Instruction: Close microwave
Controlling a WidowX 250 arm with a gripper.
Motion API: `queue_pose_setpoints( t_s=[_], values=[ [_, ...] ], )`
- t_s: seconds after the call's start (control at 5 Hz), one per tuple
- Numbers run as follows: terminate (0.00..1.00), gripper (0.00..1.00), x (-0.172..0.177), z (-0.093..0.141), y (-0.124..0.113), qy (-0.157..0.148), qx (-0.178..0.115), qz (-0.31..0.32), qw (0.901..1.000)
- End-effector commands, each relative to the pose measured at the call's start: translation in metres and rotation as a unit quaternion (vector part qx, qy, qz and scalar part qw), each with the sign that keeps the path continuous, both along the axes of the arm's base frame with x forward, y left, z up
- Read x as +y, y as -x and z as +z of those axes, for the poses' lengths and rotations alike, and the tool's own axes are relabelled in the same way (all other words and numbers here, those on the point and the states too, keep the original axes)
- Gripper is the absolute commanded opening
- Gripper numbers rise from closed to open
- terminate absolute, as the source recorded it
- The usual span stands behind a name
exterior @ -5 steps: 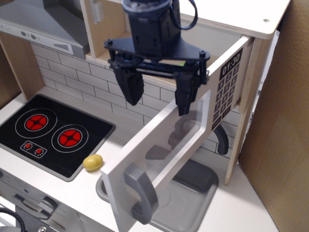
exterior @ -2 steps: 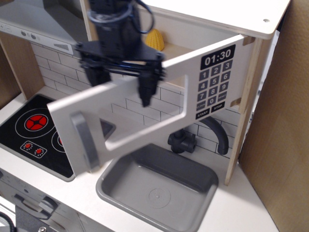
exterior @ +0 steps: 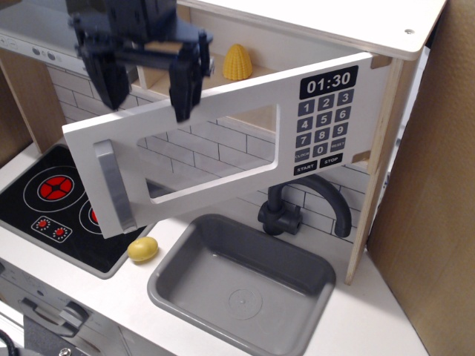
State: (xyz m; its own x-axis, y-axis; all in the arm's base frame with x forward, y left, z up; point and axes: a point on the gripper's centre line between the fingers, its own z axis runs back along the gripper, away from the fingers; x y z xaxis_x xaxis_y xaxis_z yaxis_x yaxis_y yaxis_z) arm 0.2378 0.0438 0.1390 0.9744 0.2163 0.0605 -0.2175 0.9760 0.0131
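The microwave [exterior: 386, 30] is a pale wood box at the top right. Its white door [exterior: 223, 152] with clear window, grey bar handle [exterior: 113, 185] and black keypad [exterior: 324, 122] showing 01:30 stands well open, swung only part of the way toward the box. My dark gripper [exterior: 145, 81] hangs above the door's upper left edge. Its fingers [exterior: 183, 89] are spread apart and hold nothing; the right one is at the door's top edge. A yellow corn-like toy [exterior: 237, 62] sits inside the microwave.
A grey sink [exterior: 241, 285] with a dark faucet [exterior: 297, 208] lies below the door. A black two-burner stove [exterior: 52, 208] is at the left, with a yellow toy potato [exterior: 142, 249] beside it. A grey range hood [exterior: 37, 37] is at the upper left. A brown board stands at the right.
The door has swung from wide open toward the box, its handle end moving left and back. My gripper moved left and back with the door's edge. The potato is in view again.
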Motion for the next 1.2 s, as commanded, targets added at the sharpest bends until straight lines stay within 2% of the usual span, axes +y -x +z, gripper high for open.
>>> queue_pose_setpoints(
  t_s=[0.0, 0.2, 0.4, 0.6, 0.8, 1.0],
  values=[
    [0.0, 1.0, -0.025, 0.019, 0.012, -0.042, -0.012, 0.0, 0.999],
    [0.0, 1.0, -0.047, 0.008, 0.027, -0.024, -0.036, -0.003, 0.9991],
    [0.0, 1.0, -0.061, -0.002, 0.032, -0.006, -0.046, 0.004, 0.9989],
    [0.0, 1.0, -0.06, -0.029, 0.027, -0.017, -0.043, 0.03, 0.9985],
    [0.0, 1.0, -0.05, -0.069, 0.016, -0.026, -0.056, 0.056, 0.9965],
    [0.0, 1.0, -0.049, -0.083, 0.011, -0.014, -0.068, 0.065, 0.9955]
  ],
)
